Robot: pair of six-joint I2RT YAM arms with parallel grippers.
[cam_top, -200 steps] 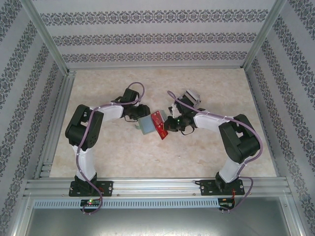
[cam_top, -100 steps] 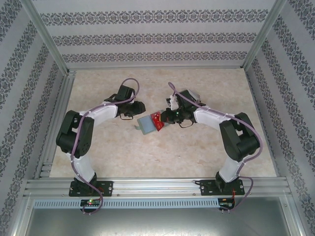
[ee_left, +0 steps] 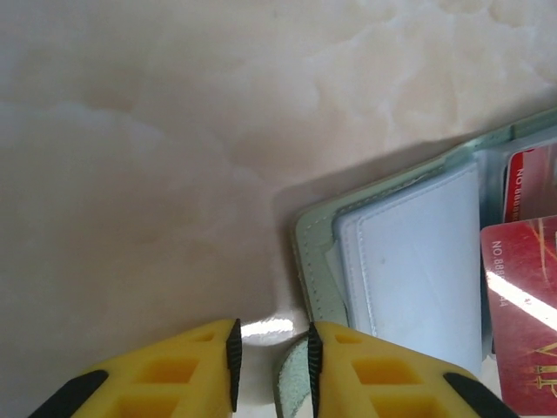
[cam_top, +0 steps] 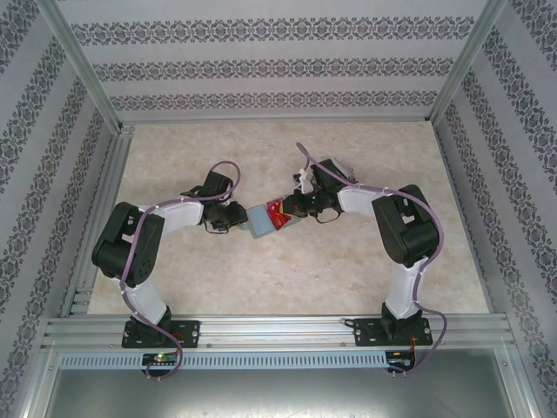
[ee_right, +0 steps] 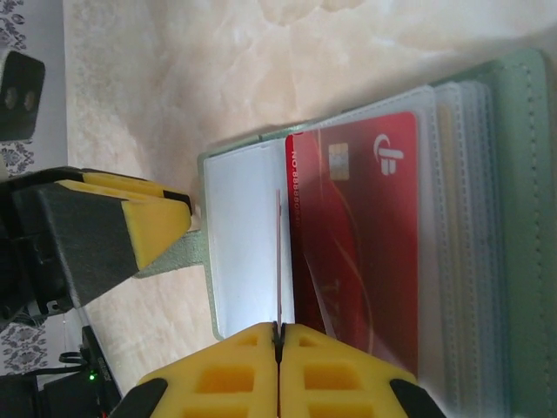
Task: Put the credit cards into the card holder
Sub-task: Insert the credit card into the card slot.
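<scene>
Pale green card holder (cam_top: 259,223) lies open, flat on the marbled beige table (cam_top: 365,279), in the middle of the workspace between the two arms. Inside: a white pocket (ee_right: 244,252) on the side toward the left arm, and a red card (ee_right: 357,252) with a chip sitting in a clear sleeve next to it, more clear sleeves stacked behind. Right gripper (ee_right: 278,335) has its jaws pressed together on a credit card (ee_right: 278,261), seen edge-on as a thin dark line; the card stands over the seam between white pocket and red card. Left gripper (ee_left: 272,353) is low at the holder's outer edge, jaws a narrow gap apart. The holder's small green tab (ee_left: 294,383) sits in that gap, against one finger, bare table showing beside it; not pinched.
</scene>
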